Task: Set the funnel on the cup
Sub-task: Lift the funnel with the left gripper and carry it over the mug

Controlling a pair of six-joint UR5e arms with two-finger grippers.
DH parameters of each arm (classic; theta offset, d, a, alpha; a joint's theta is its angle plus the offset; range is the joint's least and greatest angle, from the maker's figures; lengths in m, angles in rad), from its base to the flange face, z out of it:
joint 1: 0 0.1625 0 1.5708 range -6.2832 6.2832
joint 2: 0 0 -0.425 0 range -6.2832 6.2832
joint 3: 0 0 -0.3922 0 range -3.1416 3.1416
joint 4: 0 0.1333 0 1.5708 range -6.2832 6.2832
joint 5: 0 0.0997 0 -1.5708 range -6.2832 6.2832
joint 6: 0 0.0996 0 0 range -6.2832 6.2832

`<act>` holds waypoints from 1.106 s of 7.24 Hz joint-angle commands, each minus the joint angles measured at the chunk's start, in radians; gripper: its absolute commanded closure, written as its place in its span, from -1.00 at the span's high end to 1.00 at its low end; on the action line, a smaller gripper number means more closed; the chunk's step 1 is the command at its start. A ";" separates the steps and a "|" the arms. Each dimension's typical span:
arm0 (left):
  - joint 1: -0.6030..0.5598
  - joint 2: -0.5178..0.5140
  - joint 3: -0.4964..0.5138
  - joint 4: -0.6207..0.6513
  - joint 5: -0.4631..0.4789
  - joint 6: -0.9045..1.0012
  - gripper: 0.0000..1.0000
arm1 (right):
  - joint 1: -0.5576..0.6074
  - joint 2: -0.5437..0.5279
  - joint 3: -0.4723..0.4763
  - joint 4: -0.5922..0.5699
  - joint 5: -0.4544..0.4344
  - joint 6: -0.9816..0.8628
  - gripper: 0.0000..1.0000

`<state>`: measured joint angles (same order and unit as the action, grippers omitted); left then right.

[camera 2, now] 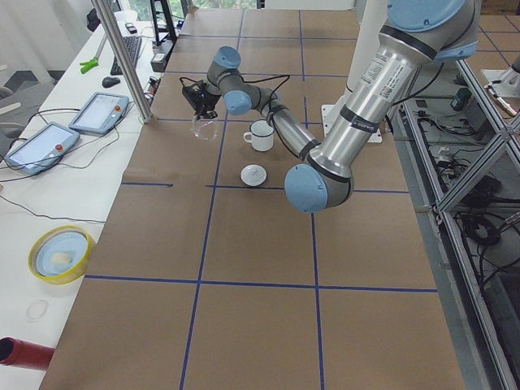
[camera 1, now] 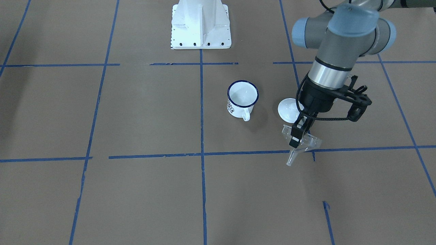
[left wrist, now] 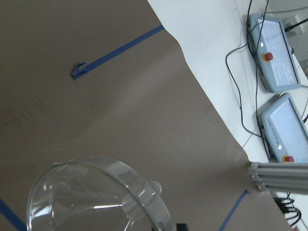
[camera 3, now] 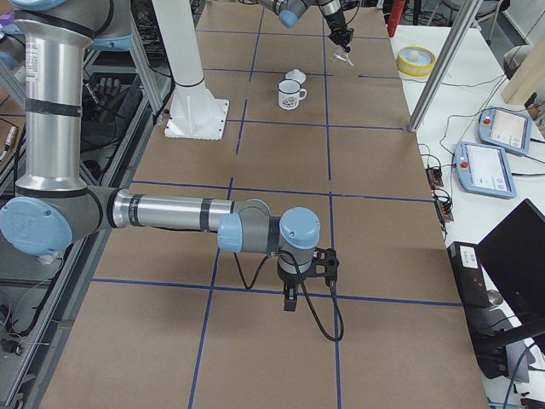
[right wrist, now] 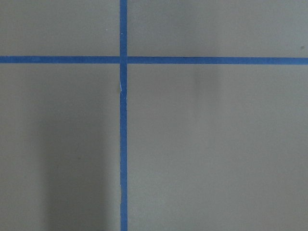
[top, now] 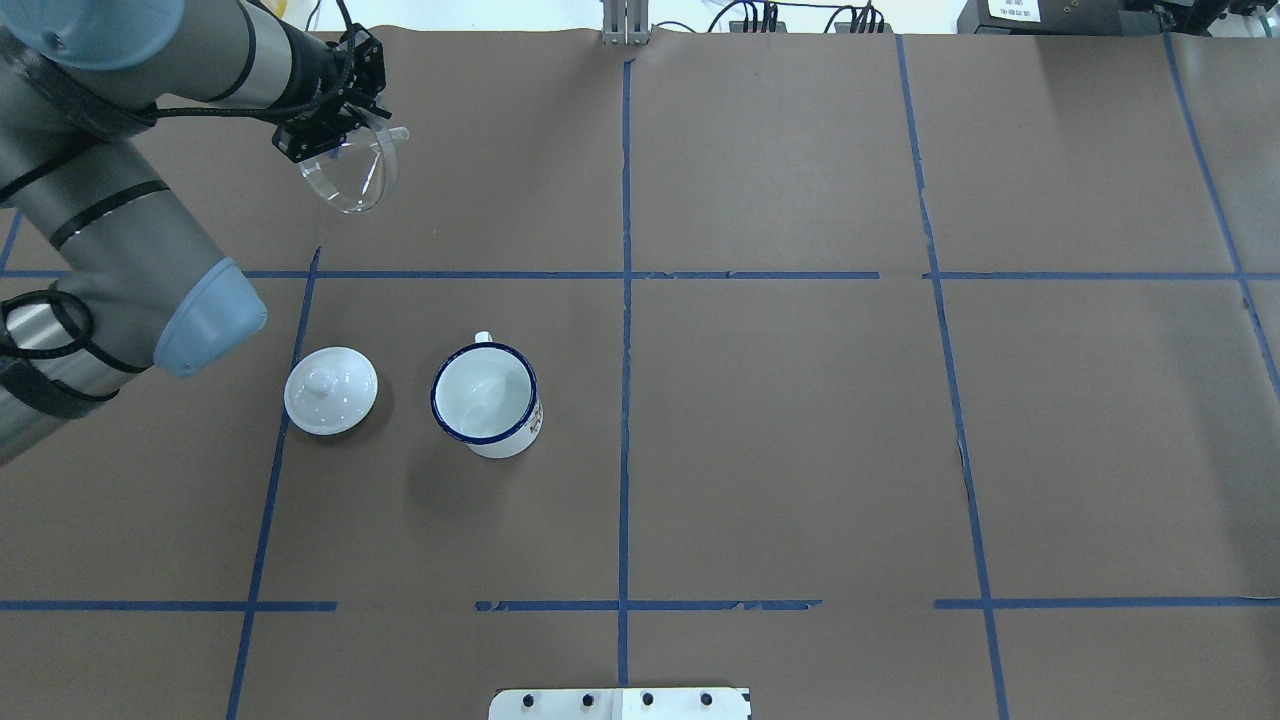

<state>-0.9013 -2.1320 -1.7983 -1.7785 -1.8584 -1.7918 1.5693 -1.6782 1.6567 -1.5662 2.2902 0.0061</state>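
Observation:
My left gripper [camera 1: 297, 133] is shut on the rim of the clear funnel [camera 1: 304, 142] and holds it tilted above the table, spout pointing away from the robot. The overhead view shows this gripper [top: 322, 137] and the funnel [top: 356, 176] at the far left. The funnel's bowl fills the bottom of the left wrist view [left wrist: 96, 197]. The white cup [camera 1: 242, 95] with a dark blue rim stands upright and empty, nearer the robot and toward the table's middle [top: 485, 395]. My right gripper [camera 3: 290, 300] shows only in the exterior right view, low over bare table; I cannot tell whether it is open or shut.
A round white domed lid [camera 1: 288, 109] with a knob lies on the table between the cup and the left arm, also in the overhead view [top: 331, 390]. The white robot base [camera 1: 201, 27] stands behind. Tablets [left wrist: 276, 53] lie beyond the table's far edge.

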 commanded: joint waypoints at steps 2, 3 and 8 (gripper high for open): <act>0.112 -0.066 -0.165 0.450 -0.012 0.237 -1.00 | 0.000 0.000 0.000 0.000 0.000 0.000 1.00; 0.202 -0.135 -0.168 0.610 0.054 0.302 -1.00 | 0.000 0.000 0.000 0.000 0.000 0.000 1.00; 0.476 -0.296 -0.062 0.814 0.280 0.324 -1.00 | 0.000 0.000 0.000 0.000 0.000 0.000 1.00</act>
<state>-0.4392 -2.4067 -1.8836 -0.9774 -1.6025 -1.4796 1.5693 -1.6782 1.6567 -1.5662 2.2902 0.0062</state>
